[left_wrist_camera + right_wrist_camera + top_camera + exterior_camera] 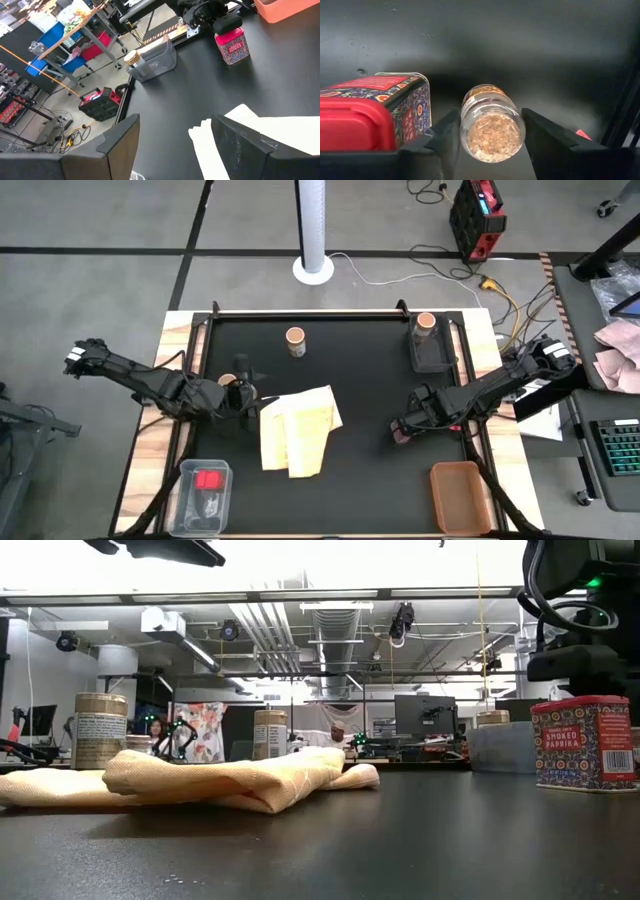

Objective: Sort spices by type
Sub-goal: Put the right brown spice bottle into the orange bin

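High view: the right gripper is seen low over the black table, at its right side, beside a red paprika tin. In the right wrist view a small glass jar of flaked spice is clamped between that gripper's two fingers, the tin standing just beside it. The left gripper is held at the left of the table, its fingers apart with nothing between them, and a tan-topped jar is seen just beside it. A folded yellow cloth lies between the two grippers. Another tan-topped jar stands alone toward the far edge, and a third stands in a dark tray at the far right. A clear bin at the near left holds a red block; an orange bin sits at the near right.
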Robot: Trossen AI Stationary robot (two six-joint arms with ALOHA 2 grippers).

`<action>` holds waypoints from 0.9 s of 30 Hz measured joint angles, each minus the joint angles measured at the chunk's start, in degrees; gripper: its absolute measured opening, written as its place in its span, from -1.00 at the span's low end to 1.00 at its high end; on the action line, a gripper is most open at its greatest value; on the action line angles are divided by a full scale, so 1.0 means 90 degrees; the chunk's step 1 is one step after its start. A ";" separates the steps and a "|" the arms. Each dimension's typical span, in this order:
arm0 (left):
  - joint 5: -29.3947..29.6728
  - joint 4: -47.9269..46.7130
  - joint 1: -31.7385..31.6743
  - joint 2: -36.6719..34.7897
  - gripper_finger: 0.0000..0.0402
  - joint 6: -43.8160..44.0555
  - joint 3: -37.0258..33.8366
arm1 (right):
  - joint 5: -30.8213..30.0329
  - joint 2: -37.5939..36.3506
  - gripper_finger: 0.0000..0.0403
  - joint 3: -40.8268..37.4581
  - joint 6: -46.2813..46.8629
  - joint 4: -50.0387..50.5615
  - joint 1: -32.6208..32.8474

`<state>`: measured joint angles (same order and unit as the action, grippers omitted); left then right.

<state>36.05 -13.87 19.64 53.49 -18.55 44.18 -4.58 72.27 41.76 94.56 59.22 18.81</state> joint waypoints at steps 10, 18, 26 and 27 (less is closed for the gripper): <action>-0.0005 0.0088 0.0000 0.0012 0.15 0.0052 0.0000 | 0.0007 -0.0095 -0.17 0.0199 0.0046 0.0667 0.0000; -0.0005 0.0100 0.0001 0.0012 0.15 0.0064 0.0000 | 0.0000 -0.0112 -0.17 0.1867 -0.0611 0.1997 0.0090; -0.0002 0.0103 0.0001 0.0012 0.15 0.0117 0.0000 | 0.0429 -0.0044 -0.17 0.2862 -0.1199 0.0885 0.1470; -0.0005 0.0104 0.0000 0.0012 0.15 0.0117 0.0000 | 0.0485 -0.0044 -0.17 0.2888 -0.0824 0.0765 0.1737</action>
<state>36.01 -12.93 19.64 53.60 -17.50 44.18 -0.21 71.88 67.75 87.15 66.10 34.44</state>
